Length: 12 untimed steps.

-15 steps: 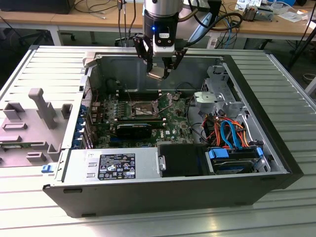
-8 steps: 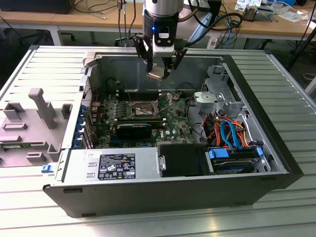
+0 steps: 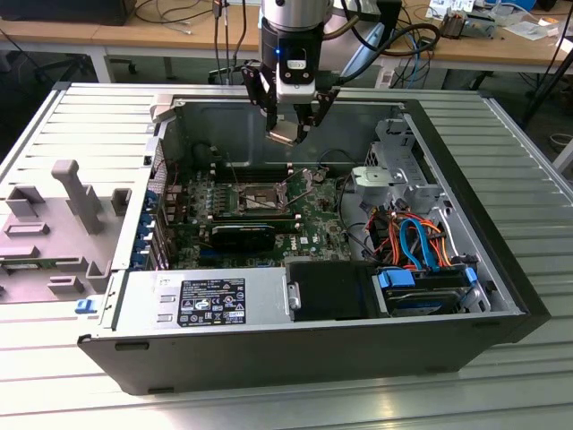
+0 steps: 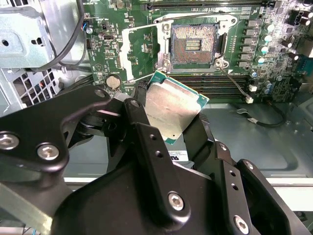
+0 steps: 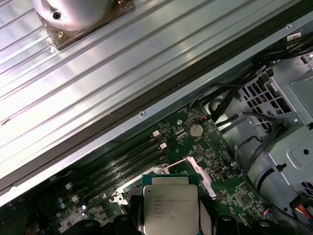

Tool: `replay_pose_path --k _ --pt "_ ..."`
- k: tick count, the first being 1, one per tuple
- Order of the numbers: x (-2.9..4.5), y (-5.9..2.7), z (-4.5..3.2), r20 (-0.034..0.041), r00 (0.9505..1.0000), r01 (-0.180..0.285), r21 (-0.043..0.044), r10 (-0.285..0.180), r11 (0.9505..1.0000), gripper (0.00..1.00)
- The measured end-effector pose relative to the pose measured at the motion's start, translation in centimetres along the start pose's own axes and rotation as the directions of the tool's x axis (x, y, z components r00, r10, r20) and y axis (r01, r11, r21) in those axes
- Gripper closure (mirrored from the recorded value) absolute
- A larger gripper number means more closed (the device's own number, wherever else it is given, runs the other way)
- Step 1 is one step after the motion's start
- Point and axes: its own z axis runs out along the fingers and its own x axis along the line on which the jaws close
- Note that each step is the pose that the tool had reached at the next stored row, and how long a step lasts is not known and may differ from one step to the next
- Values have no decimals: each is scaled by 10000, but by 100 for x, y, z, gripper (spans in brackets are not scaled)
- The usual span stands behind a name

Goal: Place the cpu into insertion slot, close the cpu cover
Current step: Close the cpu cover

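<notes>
A: Quick count pls, what's in shot?

B: One gripper (image 3: 291, 125), one cpu (image 3: 284, 135), one insertion slot (image 3: 254, 199), one cpu cover (image 4: 127, 49). Also one case (image 3: 269, 358), lying open on a slatted metal table (image 3: 510, 143).

A: What's inside the case?

B: One motherboard (image 3: 318, 228) on its floor, w/ the insertion slot on it. One grey power supply (image 3: 206, 300) sits along the near wall. One grey drive cage (image 3: 403, 166) is at the exterior view's right, w/ a bundle of orange + blue cables (image 3: 412, 237) nearer the camera than the cage. One coin cell (image 4: 113, 81) is on the board. Long memory slots (image 4: 220, 83) run beside the insertion slot; can't count them cleanly.

A: And in the insertion slot?

B: In the second wrist view its contact field lies bare, silvery rim round it. The cpu cover is swung open, off to one side of the slot.

A: Gripper?

B: Two dark fingers (image 4: 139, 122) pinch the cpu, one per edge. The chip sits tilted btw them, flat silver face toward the second wrist camera, green edge showing.

A: Cpu vs. slot?

B: Apart, no contact. In the exterior view the cpu hangs in the gripper above the board, toward the case's far wall. The slot is lower and nearer the camera, a bit to the exterior view's left. In the first wrist view the cpu overlaps the slot area, w/ a strip of silvery frame showing beside it.
</notes>
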Motion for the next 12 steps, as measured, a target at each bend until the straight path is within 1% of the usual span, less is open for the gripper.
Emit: replay_pose_path --k 12 --pt "0 0 1 13 9999 -148 -3 148 9999 45"
